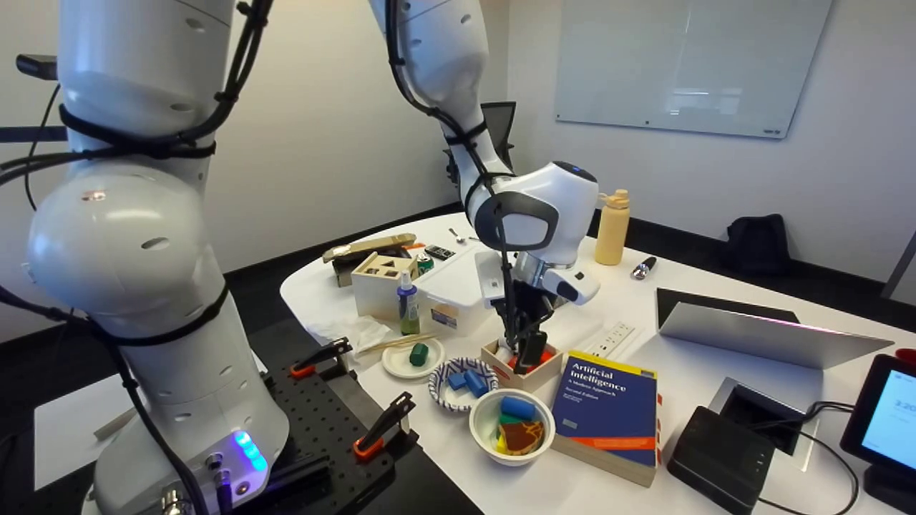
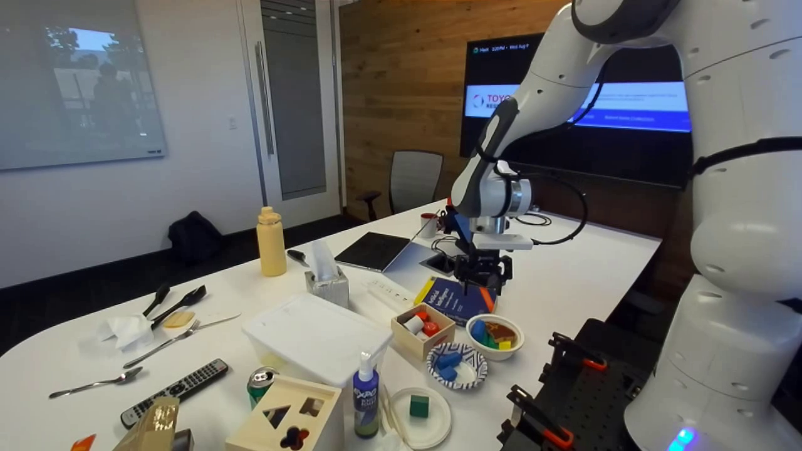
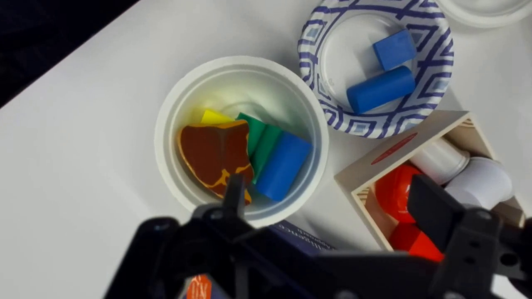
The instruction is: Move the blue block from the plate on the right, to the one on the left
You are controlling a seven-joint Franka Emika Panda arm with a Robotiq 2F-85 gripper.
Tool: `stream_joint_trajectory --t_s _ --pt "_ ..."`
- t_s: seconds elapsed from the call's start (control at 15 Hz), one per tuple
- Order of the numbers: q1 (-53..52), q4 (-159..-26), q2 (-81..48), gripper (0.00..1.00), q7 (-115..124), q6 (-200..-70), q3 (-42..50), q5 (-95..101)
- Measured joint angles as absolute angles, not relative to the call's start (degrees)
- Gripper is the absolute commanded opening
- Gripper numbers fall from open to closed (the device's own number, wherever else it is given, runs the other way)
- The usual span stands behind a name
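Observation:
A blue cylinder point(image 3: 284, 166) lies in the plain white bowl point(image 3: 183, 89) beside green and yellow blocks and a toy steak point(image 3: 212, 151). The patterned bowl point(image 3: 314, 54) holds another blue cylinder point(image 3: 380, 89) and a smaller blue block point(image 3: 395, 49). Both bowls show in both exterior views. A plain white plate point(image 1: 390, 365) carries a green block point(image 1: 418, 354); only the plate's edge point(image 3: 484, 18) shows in the wrist view. My gripper point(image 3: 328, 187) is open and empty, above the table things. In the wrist view its fingers overlap the white bowl and the wooden box.
A wooden box point(image 3: 386, 155) with red and white pieces stands beside the patterned bowl. A thick blue book point(image 1: 608, 400) lies by the white bowl. A lidded bin point(image 2: 313, 338), a spray bottle point(image 2: 366, 401) and a shape-sorter box point(image 2: 285, 413) stand nearby. Clamps point(image 1: 386, 425) line the robot's base.

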State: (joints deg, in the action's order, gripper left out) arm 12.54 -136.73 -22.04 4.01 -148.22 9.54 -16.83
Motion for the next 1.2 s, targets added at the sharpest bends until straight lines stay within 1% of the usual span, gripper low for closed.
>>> stream_joint_trajectory --t_s 0.27,0.6,1.2 --pt "16.1 -134.3 -26.0 1.00 3.4 -148.2 8.6 -21.2" --pt "19.6 -132.9 -30.5 1.00 3.4 -148.2 7.9 -22.2" --pt "19.9 -128.9 -37.8 1.00 3.5 -148.2 6.7 -22.2"
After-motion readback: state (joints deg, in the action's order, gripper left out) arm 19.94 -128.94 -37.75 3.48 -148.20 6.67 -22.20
